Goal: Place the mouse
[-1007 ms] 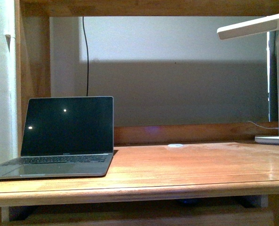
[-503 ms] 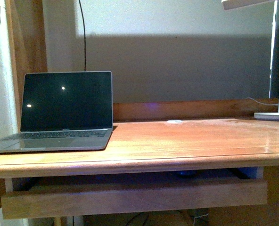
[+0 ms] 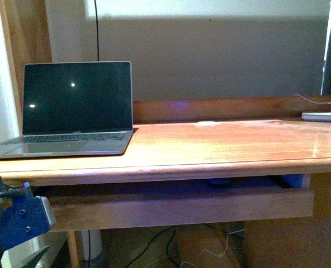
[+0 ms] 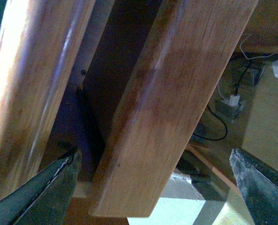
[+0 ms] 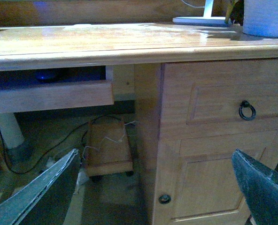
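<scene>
Mouse (image 3: 221,182) on tray (image 3: 182,207) beneath desk edge (image 3: 182,168)

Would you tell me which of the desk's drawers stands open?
The shallow tray under the desktop, pulled forward with a gap above its front; the ring-handled drawer beside it is shut.

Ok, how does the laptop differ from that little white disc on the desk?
The laptop is grey with a dark screen; the white disc is pale. The laptop is far larger and stands open, the disc lies flat. The laptop sits left, the disc near the back rail. Both rest on the wooden desktop.
</scene>
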### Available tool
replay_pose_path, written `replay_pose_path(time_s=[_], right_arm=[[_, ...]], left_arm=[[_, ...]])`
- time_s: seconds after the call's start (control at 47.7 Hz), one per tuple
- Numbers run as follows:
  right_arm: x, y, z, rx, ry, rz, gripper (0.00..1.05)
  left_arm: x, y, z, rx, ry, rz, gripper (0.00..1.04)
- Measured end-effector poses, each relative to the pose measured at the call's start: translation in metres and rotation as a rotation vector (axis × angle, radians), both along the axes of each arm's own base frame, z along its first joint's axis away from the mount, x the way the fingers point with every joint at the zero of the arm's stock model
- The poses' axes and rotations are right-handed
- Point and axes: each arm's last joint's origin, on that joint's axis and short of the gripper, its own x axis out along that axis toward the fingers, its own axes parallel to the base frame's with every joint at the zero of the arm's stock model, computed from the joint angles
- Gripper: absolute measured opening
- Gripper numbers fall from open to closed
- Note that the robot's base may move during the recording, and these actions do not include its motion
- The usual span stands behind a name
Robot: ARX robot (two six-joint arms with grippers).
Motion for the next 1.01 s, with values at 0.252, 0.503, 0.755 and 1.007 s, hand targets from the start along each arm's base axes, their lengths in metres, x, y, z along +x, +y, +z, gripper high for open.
replay_pose_path(time_s=[0.252, 0.503, 0.755, 1.007], right_arm=[[0.0, 0.0, 0.0, 0.0, 0.0, 0.0, 0.97], [0.0, 0.0, 0.0, 0.0, 0.0, 0.0, 0.97], [0.0, 0.0, 0.0, 0.0, 0.0, 0.0, 0.97], [0.0, 0.0, 0.0, 0.0, 0.0, 0.0, 0.97]], left_arm=[[0.02, 0.003, -0.016, 0.081, 0.007, -0.031, 0.97], [0.023, 0.013, -0.02, 0.08, 0.15, -0.036, 0.97], [-0.025, 0.004, -0.002, -0.091, 0.462, -0.16, 0.97], [-0.06, -0.009, 0.018, -0.333, 0.626, -0.212, 0.97]])
